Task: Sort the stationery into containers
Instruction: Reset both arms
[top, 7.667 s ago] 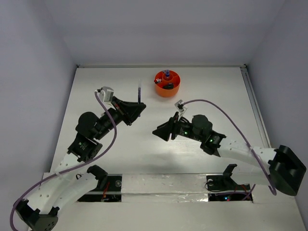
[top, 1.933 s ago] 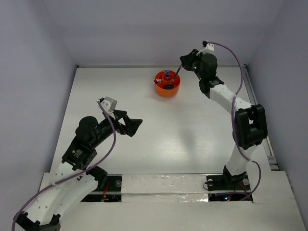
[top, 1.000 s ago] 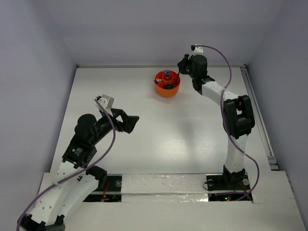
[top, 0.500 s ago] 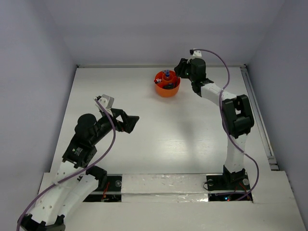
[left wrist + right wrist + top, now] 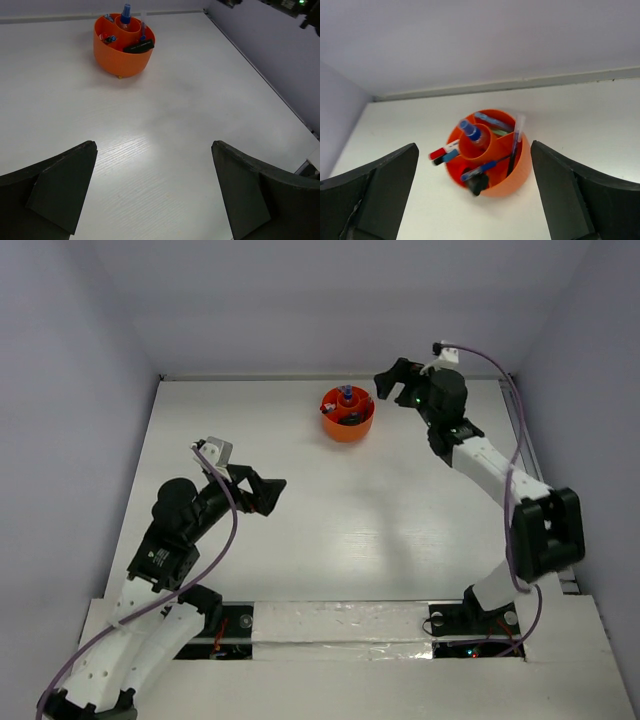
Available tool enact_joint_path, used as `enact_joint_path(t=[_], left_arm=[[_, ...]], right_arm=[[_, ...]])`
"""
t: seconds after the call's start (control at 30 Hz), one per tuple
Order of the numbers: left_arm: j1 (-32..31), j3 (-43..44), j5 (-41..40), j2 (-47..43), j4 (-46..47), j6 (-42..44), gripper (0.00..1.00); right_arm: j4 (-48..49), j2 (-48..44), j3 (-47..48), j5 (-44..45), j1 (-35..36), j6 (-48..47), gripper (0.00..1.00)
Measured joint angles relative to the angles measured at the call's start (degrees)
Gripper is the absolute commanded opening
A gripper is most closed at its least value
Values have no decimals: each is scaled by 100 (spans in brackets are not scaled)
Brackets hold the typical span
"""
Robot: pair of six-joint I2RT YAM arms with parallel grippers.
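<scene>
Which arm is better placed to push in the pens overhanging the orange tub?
Right: the right gripper, open, hovers close beside the orange tub; the left gripper is far back, mid-table.

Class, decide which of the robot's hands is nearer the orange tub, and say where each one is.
Right. The right hand is just right of the orange tub, beside its rim. The left hand is well away, nearer the arm bases and to the tub's left.

Both claws stand wide apart, holding nothing.
The left arm (image 5: 180,525) bends over the left half of the worktop (image 5: 400,530), with the left claw (image 5: 262,492) pointing toward the middle. The right arm (image 5: 480,455) reaches to the far edge, with the right claw (image 5: 388,380) facing left.
</scene>
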Motion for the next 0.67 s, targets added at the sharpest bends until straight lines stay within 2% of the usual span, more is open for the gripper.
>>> enact_joint_path(t=[0.27,0.5,0.6,0.67], left_arm=[[28,28,101,-142,168,-140,99],[28,905,151,-57,361,-280,99],[28,1060,144,-127,592,-315,99],[28,1078,149,-151,739,-369,99]], right_arm=[[-11,-3067,-1591,15,4,369,100],[-83,-6229,-2702,719,4,367,100],[-55,-6990,-2929,1049,4,330,100],[-118,-7147,-3067,1189,4,332,100]])
